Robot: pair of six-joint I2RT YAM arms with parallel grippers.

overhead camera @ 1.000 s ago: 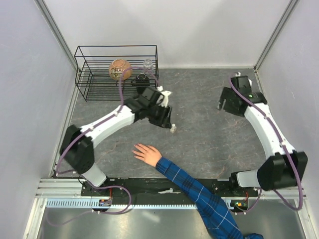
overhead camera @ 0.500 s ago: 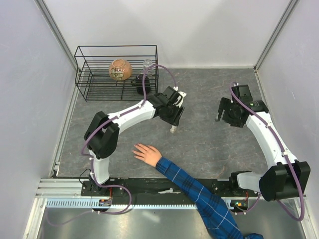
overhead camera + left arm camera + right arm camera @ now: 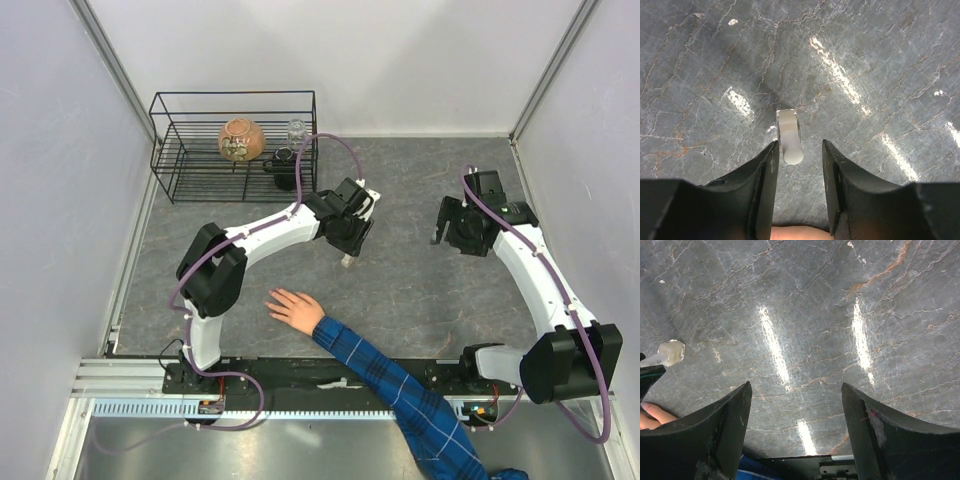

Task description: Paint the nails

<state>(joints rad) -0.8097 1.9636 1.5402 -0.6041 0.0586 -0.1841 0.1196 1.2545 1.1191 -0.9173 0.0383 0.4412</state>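
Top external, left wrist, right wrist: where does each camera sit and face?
Top external: overhead, behind the arms, facing down on the table; arms and a person's hand show.
Left wrist: looks down past the left end effector at the bottle.
Right wrist: faces table through the open right end effector.
Shared: the bottle, in all three.

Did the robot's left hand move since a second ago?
Yes. The left gripper slid right, away from the wire basket, and its fingers now sit either side of the small bottle.
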